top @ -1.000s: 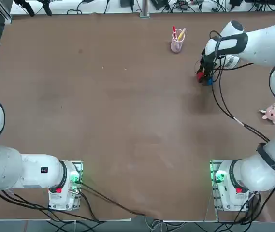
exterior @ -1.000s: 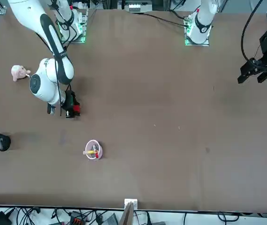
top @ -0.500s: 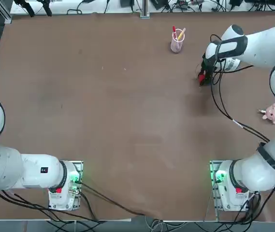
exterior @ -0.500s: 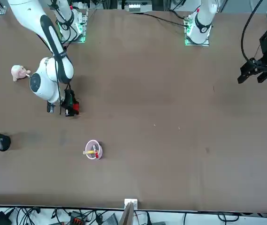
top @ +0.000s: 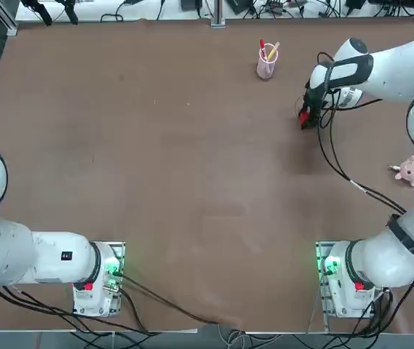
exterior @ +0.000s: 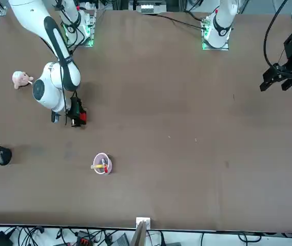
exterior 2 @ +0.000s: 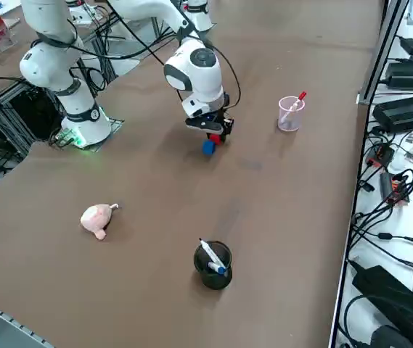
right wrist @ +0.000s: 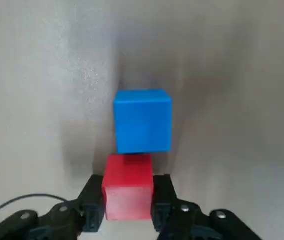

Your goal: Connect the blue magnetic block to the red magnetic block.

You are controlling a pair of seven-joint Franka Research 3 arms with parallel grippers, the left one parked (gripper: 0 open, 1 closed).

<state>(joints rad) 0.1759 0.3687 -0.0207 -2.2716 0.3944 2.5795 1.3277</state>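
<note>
Over on the right side of the tabletop [top: 192, 182] in the top view, the right end effector [right wrist: 128, 202] is pinching the red magnetic block [right wrist: 128, 194] w/ both fingers, pressing it face-on against the blue magnetic block [right wrist: 142, 120], prob so the magnets grab. Wrist cam shows them touching. From the top cam the blue block's totally hidden under the arm, only a red sliver shows.

Blue magnetic block [exterior 2: 208, 147] perhaps overhead-hidden.
</note>
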